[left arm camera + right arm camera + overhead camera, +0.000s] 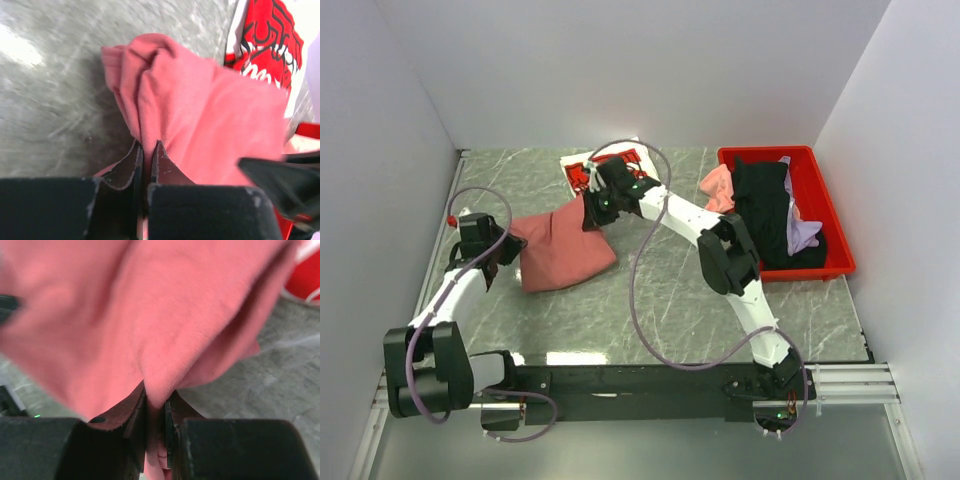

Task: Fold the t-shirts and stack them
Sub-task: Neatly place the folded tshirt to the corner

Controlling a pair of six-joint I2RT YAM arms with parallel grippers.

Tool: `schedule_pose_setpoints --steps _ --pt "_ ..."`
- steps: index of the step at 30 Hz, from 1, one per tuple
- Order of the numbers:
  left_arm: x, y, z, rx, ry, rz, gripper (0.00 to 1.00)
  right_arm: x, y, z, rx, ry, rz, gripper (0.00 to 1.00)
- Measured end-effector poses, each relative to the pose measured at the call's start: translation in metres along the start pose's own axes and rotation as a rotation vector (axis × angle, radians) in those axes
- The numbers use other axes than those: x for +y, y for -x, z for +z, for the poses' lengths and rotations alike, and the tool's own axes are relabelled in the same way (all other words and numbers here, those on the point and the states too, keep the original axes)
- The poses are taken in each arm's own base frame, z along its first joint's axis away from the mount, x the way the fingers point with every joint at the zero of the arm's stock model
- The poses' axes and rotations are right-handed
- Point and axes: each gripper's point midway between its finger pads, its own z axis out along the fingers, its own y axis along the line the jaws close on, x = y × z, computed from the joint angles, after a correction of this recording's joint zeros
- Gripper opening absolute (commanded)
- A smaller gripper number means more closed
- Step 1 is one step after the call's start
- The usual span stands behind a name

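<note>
The dusty-rose t-shirt (pixel 560 252) is held up off the table (pixel 670 290), at about 9 o'clock from the table's middle in the top view, and both arms have hold of it. The left gripper (pixel 508 243) sits at the shirt's 9 o'clock edge. In the left wrist view its fingers are pressed almost together, pinching a thin fold of the rose cloth, and the rest of the shirt spreads away from the tips toward 12 and 2 o'clock. The right gripper (pixel 594 212) is at the shirt's 1 o'clock corner. Its wrist view shows the jaws clamped on a thicker gather of the same cloth, which bulges up and over the fingertips and fills most of that view. Between the two grips the shirt hangs in a fairly smooth panel toward 5 o'clock. The red-and-white t-shirt (pixel 582 172) lies flat on the table just beyond the right gripper, at 12 o'clock from the rose shirt. At 3 o'clock, well apart, the red bin (pixel 840 268) holds a black t-shirt (pixel 765 210), a lavender t-shirt (pixel 804 235) and a pink t-shirt (pixel 717 188) that hangs over its 9 o'clock wall.
</note>
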Motion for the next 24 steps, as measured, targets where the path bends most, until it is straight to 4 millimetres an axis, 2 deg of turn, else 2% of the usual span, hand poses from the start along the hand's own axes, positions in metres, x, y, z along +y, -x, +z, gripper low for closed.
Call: schedule_pose_setpoints --steps 5,9,13,18,24 --pt "-0.015 -0.003 -0.006 0.014 -0.019 0.036 0.01 0.026 0.037 -0.042 -0.098 0.043 -0.055 0.0" --pt "-0.037 0.005 -0.01 0.003 -0.058 0.052 0.01 0.031 0.061 -0.061 -0.158 0.049 -0.09 0.0" --pt "-0.07 0.021 -0.017 -0.03 -0.122 0.072 0.01 0.023 0.074 -0.071 -0.186 0.034 -0.099 0.0" --pt "-0.104 0.036 -0.015 -0.049 -0.176 0.088 0.01 0.006 0.096 -0.09 -0.235 0.01 -0.096 0.0" --pt "-0.142 0.038 0.01 -0.032 -0.224 0.116 0.01 -0.027 0.138 -0.123 -0.354 -0.008 -0.107 0.0"
